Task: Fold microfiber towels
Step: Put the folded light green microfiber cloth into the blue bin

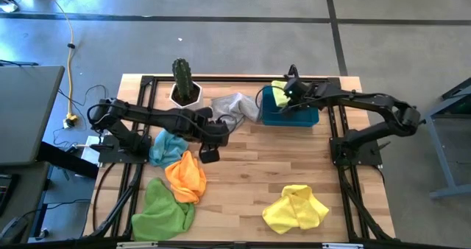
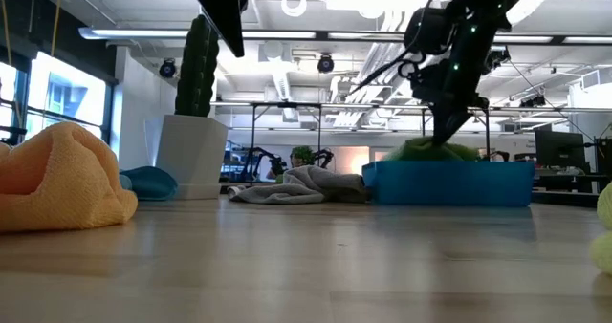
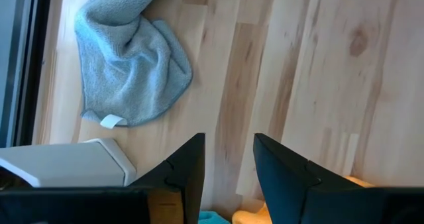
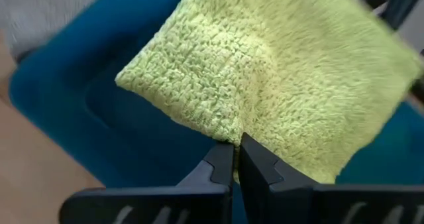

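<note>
The right tool (image 4: 236,159) is clamped on a lime towel (image 4: 278,78) over the blue bin (image 1: 294,116) at the tabletop's (image 1: 250,183) far side. The left tool (image 3: 228,177) hangs above bare wood with its jaws apart, holding nothing. A grey towel (image 1: 234,106) lies beside the bin; blue (image 1: 165,146), orange (image 1: 185,177), green (image 1: 162,211) and yellow (image 1: 296,208) towels lie nearer.

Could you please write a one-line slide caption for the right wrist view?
Right gripper, fingers shut on a lime green towel, holds it over the blue bin.
</note>
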